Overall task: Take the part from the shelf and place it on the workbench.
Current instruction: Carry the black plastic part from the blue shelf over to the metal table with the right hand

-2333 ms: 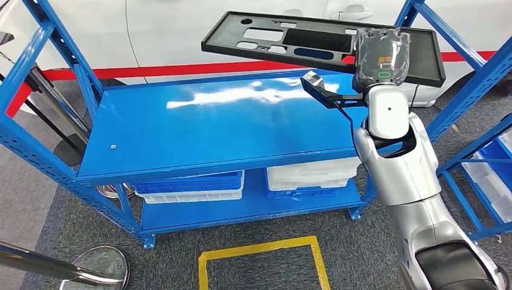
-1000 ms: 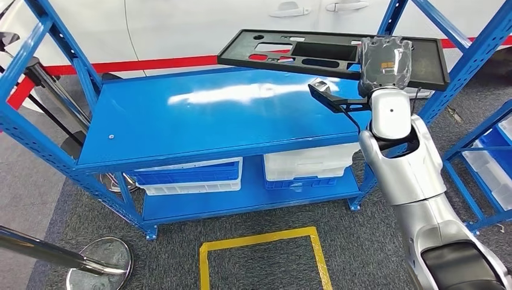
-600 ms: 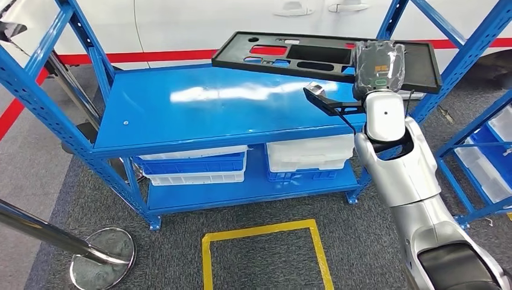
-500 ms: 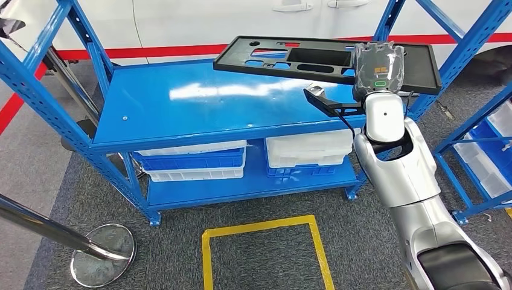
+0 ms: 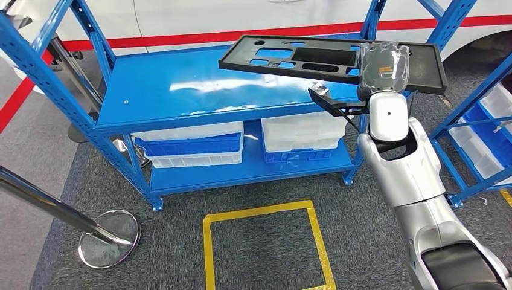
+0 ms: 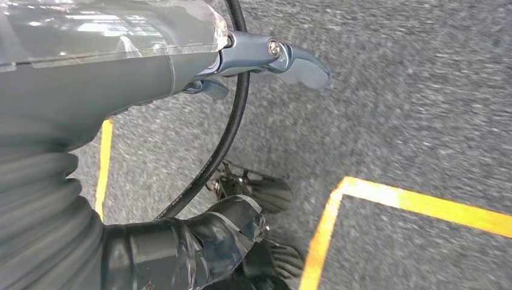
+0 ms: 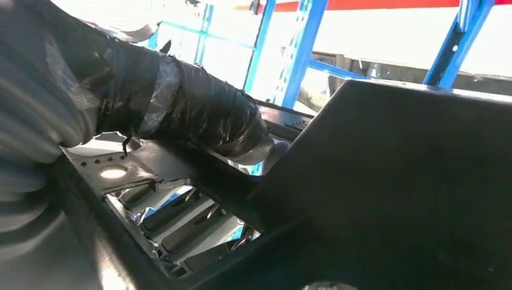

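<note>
Right hand (image 5: 381,66) grips the black part (image 5: 302,55) at its near right end; in the right wrist view the taped fingers (image 7: 199,118) lie across the panel's cut-outs (image 7: 175,220), wrapped firmly on the plastic. Part juts out level to the left of the hand, hanging above the blue shelf top (image 5: 181,96) and not resting on it. Left hand (image 6: 181,241) hangs low beside the body over grey carpet and a yellow floor line (image 6: 398,199); whether it is open or curled I cannot tell, it appears to carry nothing. Below and nearer than the right hand: yellow floor square (image 5: 265,248), then a steel stanchion base (image 5: 108,238) well off to the left. Beyond the hand: white bins (image 5: 305,136) on the lower shelf, further still a white car body (image 5: 241,15) with a red stripe. Compared with 2.3 s back the whole view has slid: rack now sits further off, more carpet showing, the part staying in the same spot against the hand. Reads as the robot stepping back with the part lifted clear; carrying to the counter remains, and no counter is in sight yet.
</note>
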